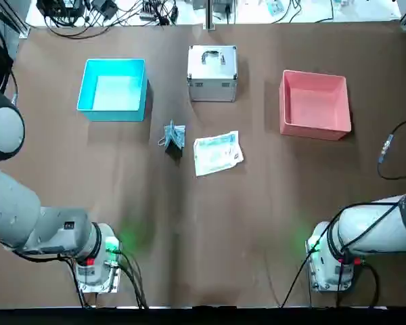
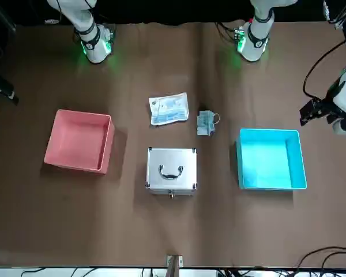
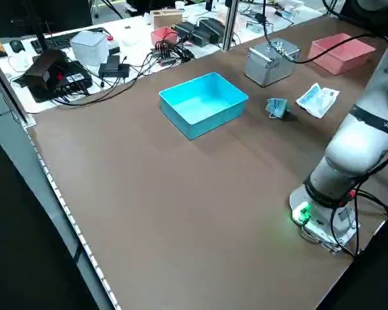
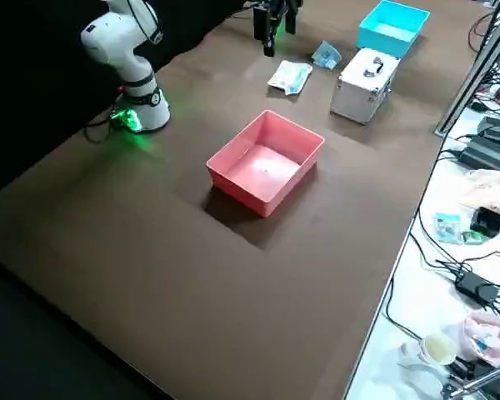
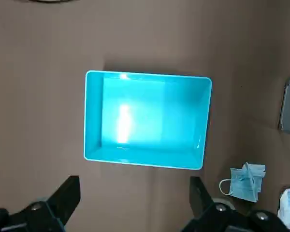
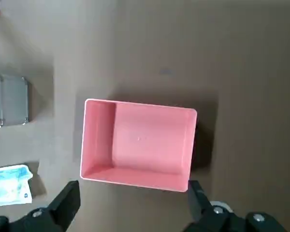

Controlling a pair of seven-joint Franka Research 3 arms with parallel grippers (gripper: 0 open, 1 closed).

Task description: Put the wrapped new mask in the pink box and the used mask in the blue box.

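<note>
The wrapped new mask (image 1: 217,153) lies flat near the table's middle, and the small bunched used mask (image 1: 173,136) sits just to its left. Farther back, the blue box (image 1: 115,112) stands at the left and the pink box (image 1: 315,128) at the right; both hold nothing. My left gripper (image 5: 134,182) hovers high over the blue box (image 5: 145,160), open and holding nothing. High above the pink box (image 6: 135,177), my right gripper (image 6: 133,185) is also open with nothing between its fingers. The wrapped new mask (image 6: 7,186) shows at the edge of the right wrist view.
A silver metal case with a handle (image 1: 212,72) stands at the back between the two boxes. Both arm bases (image 1: 98,267) sit at the near table edge. Cables and equipment (image 3: 110,61) lie beyond the far edge.
</note>
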